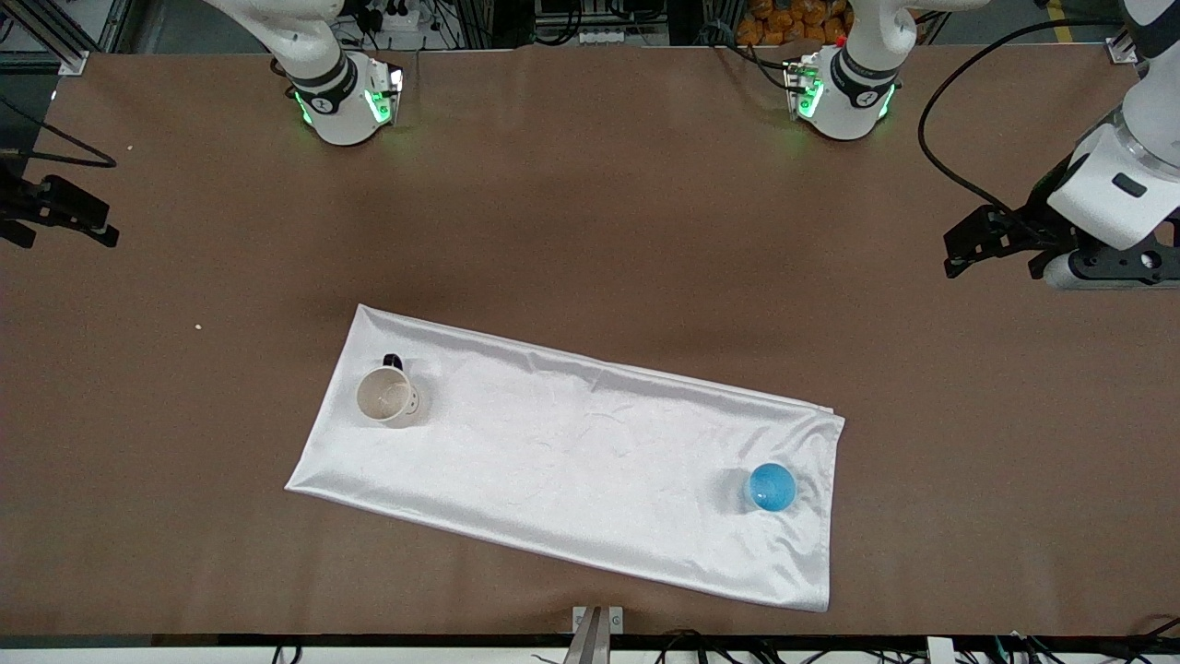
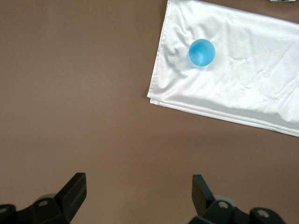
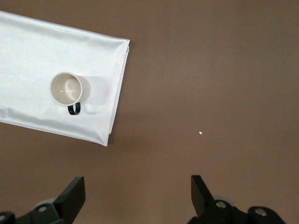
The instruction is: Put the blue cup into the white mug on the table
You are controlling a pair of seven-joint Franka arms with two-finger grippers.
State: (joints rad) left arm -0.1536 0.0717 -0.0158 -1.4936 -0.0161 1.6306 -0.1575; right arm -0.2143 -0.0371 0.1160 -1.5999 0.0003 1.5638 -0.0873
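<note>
The blue cup [image 1: 771, 487] stands upright on a white cloth [image 1: 572, 452], near the cloth's end toward the left arm. The white mug [image 1: 386, 397] stands upright with its black handle on the same cloth, at the end toward the right arm. My left gripper [image 1: 966, 249] is open and empty over the bare brown table [image 1: 590, 203] at the left arm's end; its wrist view shows open fingers [image 2: 74, 186] and the cup [image 2: 202, 52] well off. My right gripper [image 1: 83, 221] is open and empty over the table's other end; its wrist view shows the mug [image 3: 69, 88].
The shiny white cloth lies slanted across the table's middle, also seen in the left wrist view [image 2: 252, 93] and the right wrist view [image 3: 32, 46]. A tiny white crumb [image 1: 197, 326] lies on the table between the right gripper and the cloth.
</note>
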